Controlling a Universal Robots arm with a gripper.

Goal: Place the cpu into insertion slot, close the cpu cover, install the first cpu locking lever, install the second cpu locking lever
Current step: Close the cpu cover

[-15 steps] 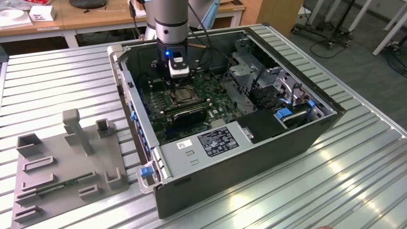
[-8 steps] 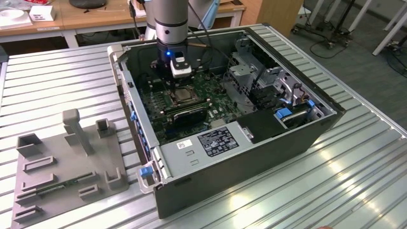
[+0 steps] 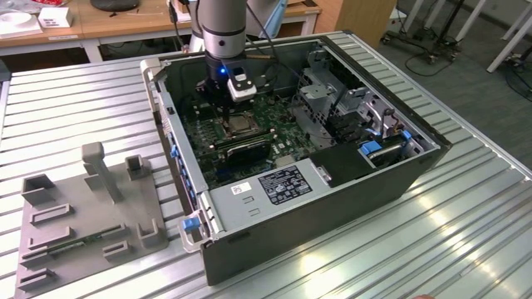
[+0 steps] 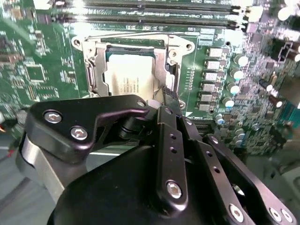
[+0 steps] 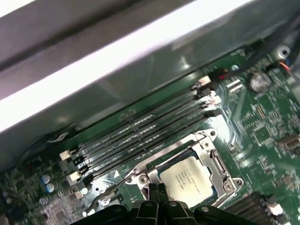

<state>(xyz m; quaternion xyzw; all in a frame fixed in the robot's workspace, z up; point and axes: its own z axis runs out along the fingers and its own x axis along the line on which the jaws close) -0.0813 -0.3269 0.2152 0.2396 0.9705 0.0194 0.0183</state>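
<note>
In the exterior view we see the gripper (image 3: 228, 119) lowered into the open computer case (image 3: 332, 205). The second wrist view brings us closer: its fingers are pressed together just beside one cpu (image 4: 131, 77), seated in the insertion slot (image 4: 133, 48), with one cpu cover (image 4: 93, 70) folded flat around it. The first wrist view adds one thin wire lever (image 5: 107, 190) beside the socket.
</note>
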